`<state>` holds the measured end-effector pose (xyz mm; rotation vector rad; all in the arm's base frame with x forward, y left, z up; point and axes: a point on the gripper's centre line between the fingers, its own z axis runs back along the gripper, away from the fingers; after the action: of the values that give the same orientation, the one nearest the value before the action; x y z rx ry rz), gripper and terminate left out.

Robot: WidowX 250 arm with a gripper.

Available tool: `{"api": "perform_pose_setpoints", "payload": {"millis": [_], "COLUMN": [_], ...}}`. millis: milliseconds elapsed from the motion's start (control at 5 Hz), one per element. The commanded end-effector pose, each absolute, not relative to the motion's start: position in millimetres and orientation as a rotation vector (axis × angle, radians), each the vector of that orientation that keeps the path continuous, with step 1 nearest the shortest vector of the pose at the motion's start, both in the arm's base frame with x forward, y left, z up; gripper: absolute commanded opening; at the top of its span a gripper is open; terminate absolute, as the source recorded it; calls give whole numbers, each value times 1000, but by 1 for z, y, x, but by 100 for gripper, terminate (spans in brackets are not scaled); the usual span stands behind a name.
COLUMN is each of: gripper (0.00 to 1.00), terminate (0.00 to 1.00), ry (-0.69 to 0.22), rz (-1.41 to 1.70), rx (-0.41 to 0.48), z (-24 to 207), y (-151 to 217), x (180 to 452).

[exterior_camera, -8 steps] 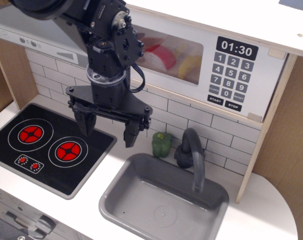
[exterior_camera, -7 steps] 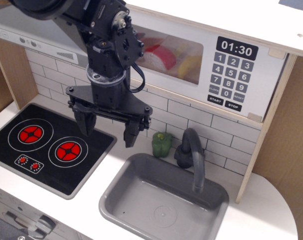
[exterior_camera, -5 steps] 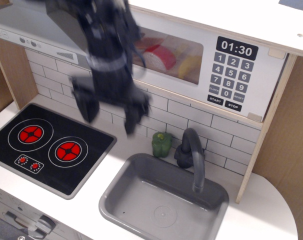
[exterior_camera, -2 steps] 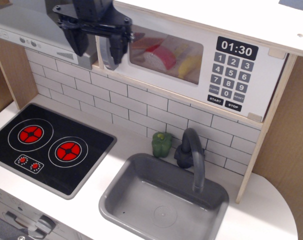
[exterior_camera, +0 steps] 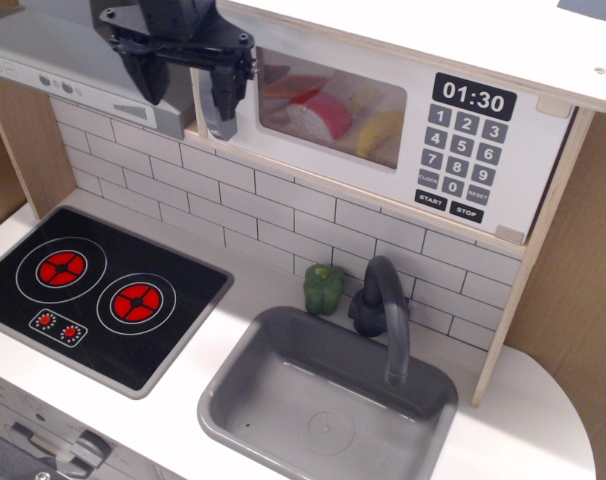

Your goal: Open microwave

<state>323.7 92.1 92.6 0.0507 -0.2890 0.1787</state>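
The white toy microwave (exterior_camera: 483, 140) sits at the upper right, door closed, with a clear window (exterior_camera: 328, 105) showing toy food, a black 01:30 clock (exterior_camera: 473, 98) and a black keypad (exterior_camera: 458, 160). My black gripper (exterior_camera: 183, 95) hangs open in front of the microwave's left end. Its right finger (exterior_camera: 223, 100) lies over the door's left edge, where the grey bar handle is mostly hidden. Its left finger (exterior_camera: 143, 78) is in front of the range hood (exterior_camera: 73, 75). The jaws hold nothing.
A black two-burner stove (exterior_camera: 88, 290) lies at the left. A grey sink (exterior_camera: 328, 400) with a dark faucet (exterior_camera: 383, 310) is at the centre. A green toy pepper (exterior_camera: 324, 288) stands by the tiled back wall. A wooden side panel (exterior_camera: 528, 270) stands at the right.
My gripper has risen from above the counter between stove and sink up to the microwave's left end, staying open. In the last moment it shifted slightly left and up.
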Motion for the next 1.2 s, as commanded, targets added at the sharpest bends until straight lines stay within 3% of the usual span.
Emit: {"api": "perform_pose_setpoints", "payload": {"millis": [0, 200, 400, 1000], "gripper": [100, 100, 0, 0], "terminate": [0, 0, 0, 0], "ry": [-379, -406, -425, -466], "rz": [166, 162, 144, 144], "rx": [45, 56, 46, 23], "z": [108, 106, 105, 105], "y": [96, 99, 98, 97], "x": [343, 349, 349, 344]}}
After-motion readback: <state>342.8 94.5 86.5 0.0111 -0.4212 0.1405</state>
